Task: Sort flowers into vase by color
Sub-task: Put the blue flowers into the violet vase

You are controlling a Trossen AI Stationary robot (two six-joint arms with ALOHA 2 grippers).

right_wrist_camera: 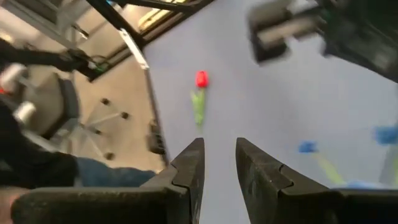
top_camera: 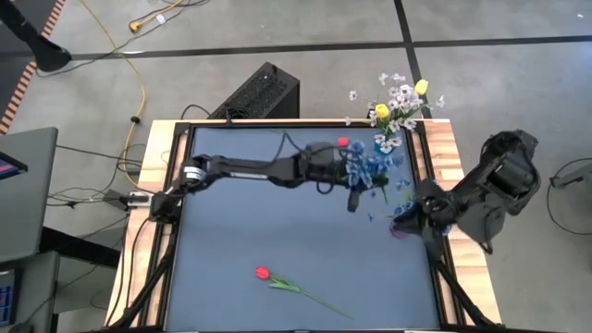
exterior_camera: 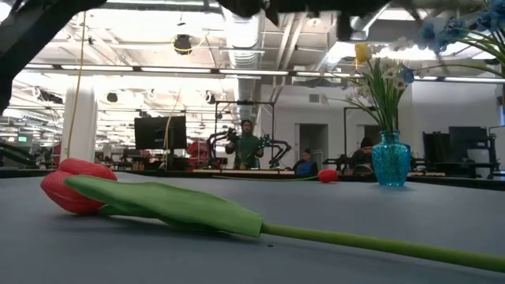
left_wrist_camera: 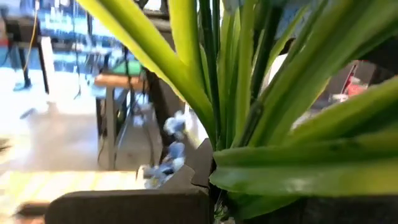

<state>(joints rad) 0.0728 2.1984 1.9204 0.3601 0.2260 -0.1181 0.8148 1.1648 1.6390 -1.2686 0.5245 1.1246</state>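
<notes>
A red tulip (top_camera: 263, 273) lies near the tabletop's (top_camera: 277, 231) front edge, stem running diagonally toward the front right corner, bud pointing left. The left gripper (top_camera: 354, 185), pressed together, apparently pinches blue flowers (top_camera: 370, 166) above the far right area. The right gripper (right_wrist_camera: 219, 165) hovers by the right edge, slightly spread, empty.

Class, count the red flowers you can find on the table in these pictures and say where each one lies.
2. One red tulip lies flat near the table's front edge. A second red bud sits at the far edge by the left arm. Others may be hidden among the blue flowers.
</notes>
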